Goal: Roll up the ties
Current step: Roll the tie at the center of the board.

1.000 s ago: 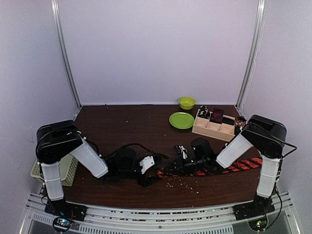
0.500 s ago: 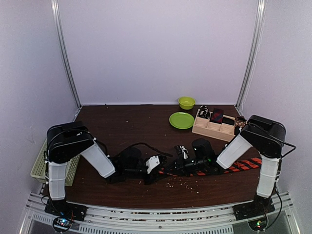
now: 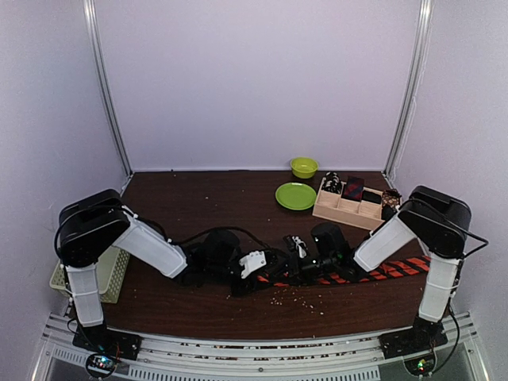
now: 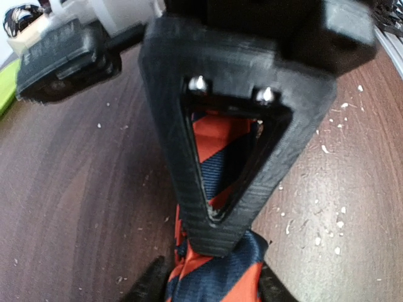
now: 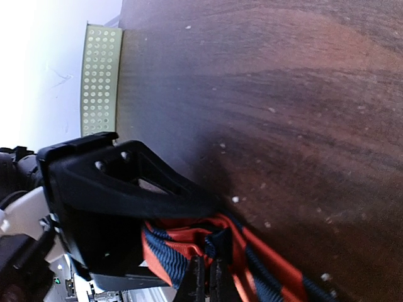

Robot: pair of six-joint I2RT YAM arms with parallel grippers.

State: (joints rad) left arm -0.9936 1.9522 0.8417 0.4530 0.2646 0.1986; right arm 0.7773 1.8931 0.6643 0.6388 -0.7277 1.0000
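A green plate [image 3: 295, 196] lies near a green bowl [image 3: 303, 167] on the brown table [image 3: 206, 198].

Count on the dark wooden table [image 3: 198, 202]:

- One long orange-red fabric necktie with dark diagonal stripes [image 3: 390, 270] was seen.
- One pale wooden compartment tray [image 3: 341, 210] was present. It held four small rolled ties [image 3: 353, 188], the rightmost indistinct.
- There was one flat round lime-green plate [image 3: 295, 195].
- There was one small lime-green bowl [image 3: 303, 167].
- There was one pale green perforated plastic basket [image 3: 113, 274].
- Two white-and-black robot arms were counted, left arm [image 3: 149, 246] and right arm [image 3: 382, 243].
- Pale crumbs [image 3: 298, 299] were too small and too many to count.
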